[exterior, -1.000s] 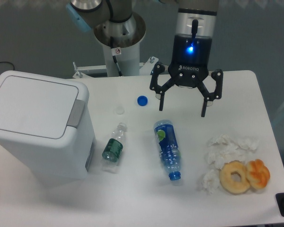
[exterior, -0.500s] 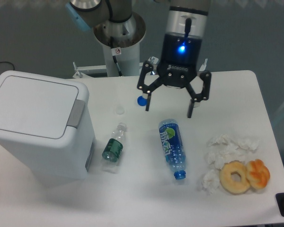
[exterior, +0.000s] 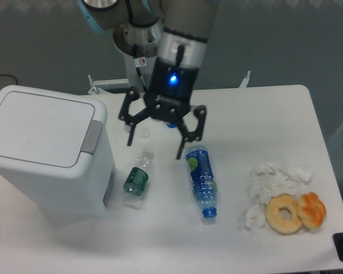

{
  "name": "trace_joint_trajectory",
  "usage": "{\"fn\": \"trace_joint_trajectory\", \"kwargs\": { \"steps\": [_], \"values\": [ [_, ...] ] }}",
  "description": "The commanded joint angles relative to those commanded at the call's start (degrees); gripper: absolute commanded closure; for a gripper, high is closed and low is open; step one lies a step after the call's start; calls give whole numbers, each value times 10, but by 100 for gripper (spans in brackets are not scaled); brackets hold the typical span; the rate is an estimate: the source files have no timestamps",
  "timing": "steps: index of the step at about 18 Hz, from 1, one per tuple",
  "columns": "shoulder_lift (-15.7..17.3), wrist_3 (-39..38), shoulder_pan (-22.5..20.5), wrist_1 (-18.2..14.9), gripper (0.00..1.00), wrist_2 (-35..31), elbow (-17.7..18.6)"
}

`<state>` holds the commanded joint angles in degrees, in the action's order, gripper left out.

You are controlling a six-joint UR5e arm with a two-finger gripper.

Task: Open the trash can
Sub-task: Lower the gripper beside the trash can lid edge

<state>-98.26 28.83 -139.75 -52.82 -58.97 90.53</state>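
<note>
The trash can (exterior: 43,149) is a large white boxy bin at the left of the table, its flat lid down and the grey push tab (exterior: 92,136) on its right edge. My gripper (exterior: 154,145) hangs open over the table just right of the bin, a short gap from the tab, its fingers spread wide with nothing between them. Its fingertips hover above the small clear bottle (exterior: 137,177).
A blue water bottle (exterior: 201,179) lies right of the gripper. A blue cap is mostly hidden behind the gripper body. Crumpled tissues (exterior: 268,185), a donut (exterior: 283,213) and an orange pastry (exterior: 312,209) sit at the right front. The robot base (exterior: 142,57) stands behind.
The gripper has swung left across the table, from above the blue bottle toward the trash can, staying open. The blue bottle has shifted slightly.
</note>
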Motion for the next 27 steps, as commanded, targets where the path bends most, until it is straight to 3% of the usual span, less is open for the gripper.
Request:
{"fn": "trace_joint_trajectory", "kwargs": {
  "steps": [7, 12, 27],
  "values": [
    [0, -4, -5, -5, 0, 2, 1],
    [23, -4, -2, -5, 0, 2, 56],
    [49, -8, -4, -22, 0, 37, 70]
  ]
}}
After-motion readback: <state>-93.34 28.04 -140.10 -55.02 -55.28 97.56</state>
